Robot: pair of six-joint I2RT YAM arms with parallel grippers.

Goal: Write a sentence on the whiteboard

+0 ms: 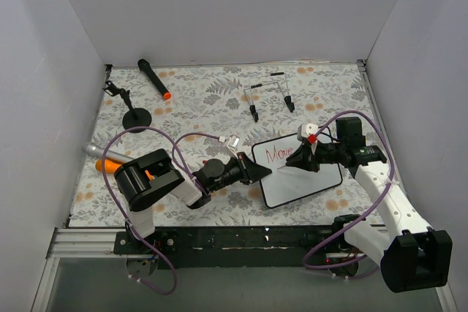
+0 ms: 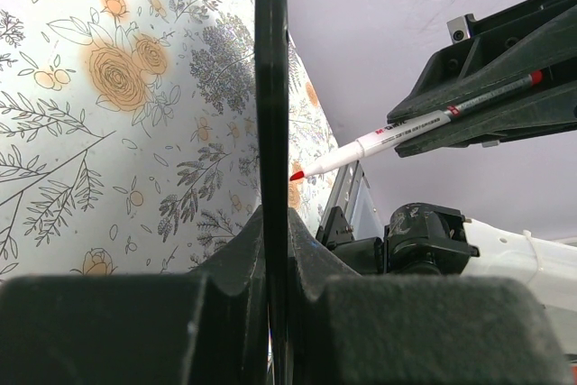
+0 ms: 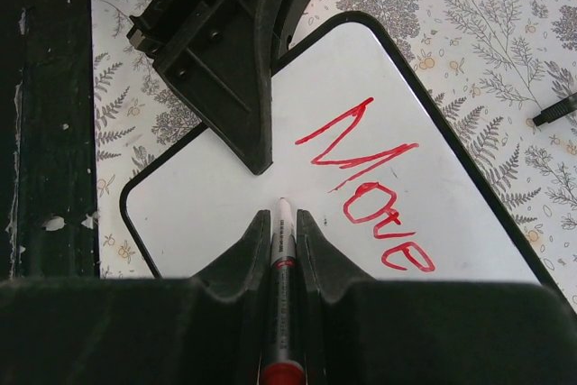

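The whiteboard is held up above the floral table, white with a thin black frame. Red lettering on it reads "Move". My left gripper is shut on the board's left edge, which the left wrist view shows edge-on as a black bar between the fingers. My right gripper is shut on a red marker. The marker's tip hovers at the bare white surface, just below the word. In the left wrist view the marker points its red tip toward the board.
A black marker with an orange cap lies at the back left, near a small black stand. A thin wire frame with black tips lies at the back centre. An orange object and a silver one lie beside the left arm.
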